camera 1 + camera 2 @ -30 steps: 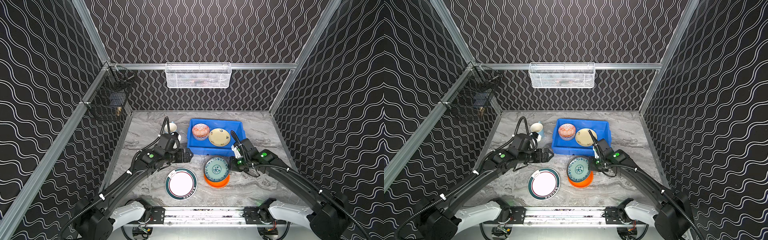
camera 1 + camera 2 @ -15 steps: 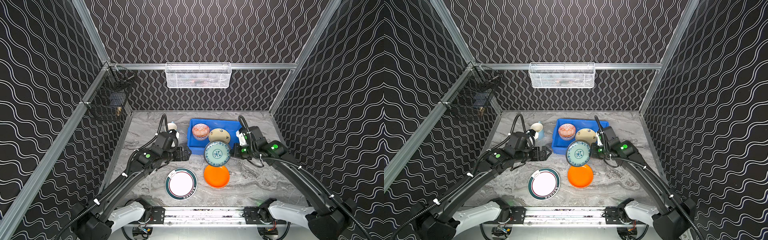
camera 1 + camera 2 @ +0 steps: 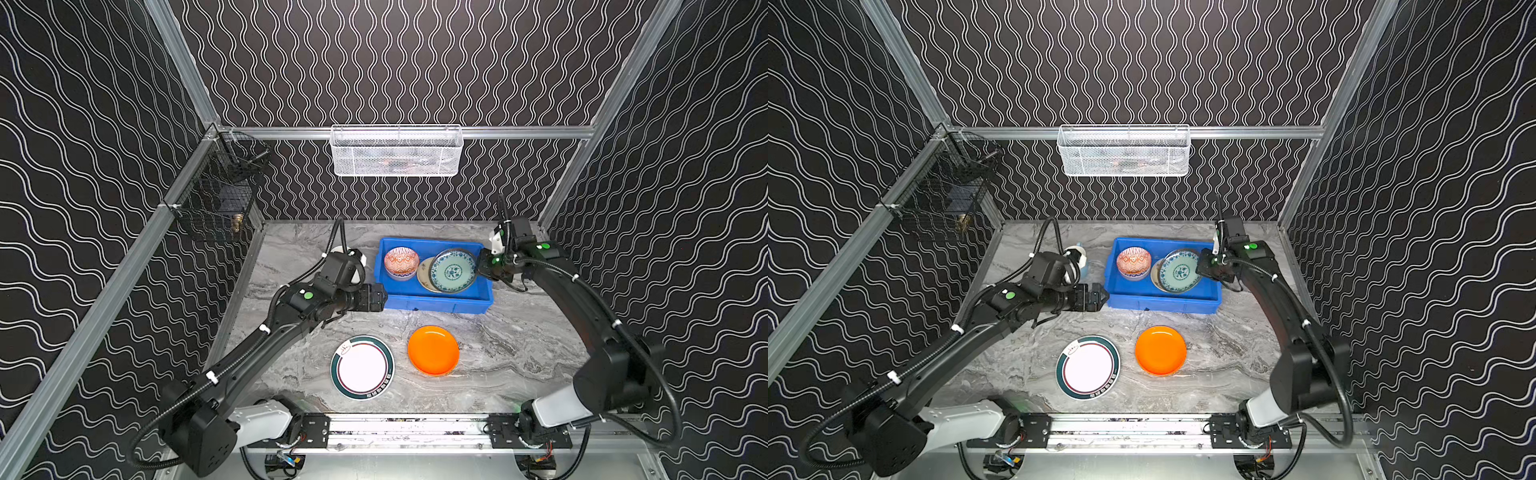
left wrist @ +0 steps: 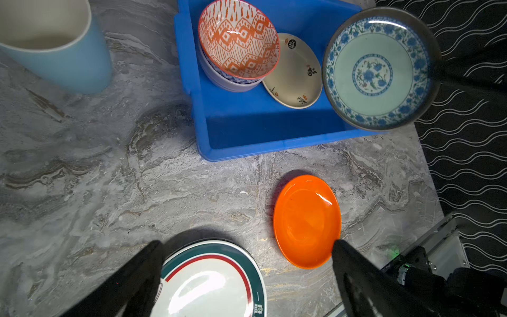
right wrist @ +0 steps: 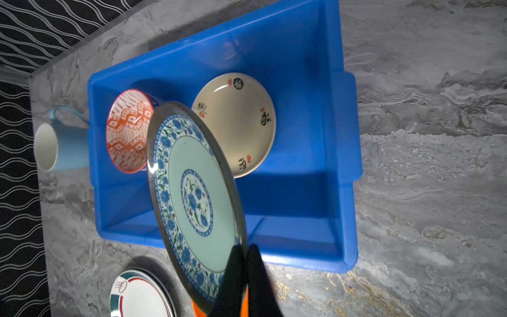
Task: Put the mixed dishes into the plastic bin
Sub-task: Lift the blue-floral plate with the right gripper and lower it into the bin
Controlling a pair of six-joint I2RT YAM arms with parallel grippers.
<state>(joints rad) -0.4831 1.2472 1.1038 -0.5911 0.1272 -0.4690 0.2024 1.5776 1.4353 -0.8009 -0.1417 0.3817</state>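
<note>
Above the blue bin (image 3: 436,305), right jaws pinch the tilted floral plate (image 3: 452,272); left jaws spread.

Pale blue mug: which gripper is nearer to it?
Left. The left gripper hangs open close to the pale blue mug; the right gripper, pinching the floral plate, is across the blue bin.

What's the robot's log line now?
right gripper: shut on flowered plate above bin; left gripper: open; table: orange plate, white plate, mug
</note>
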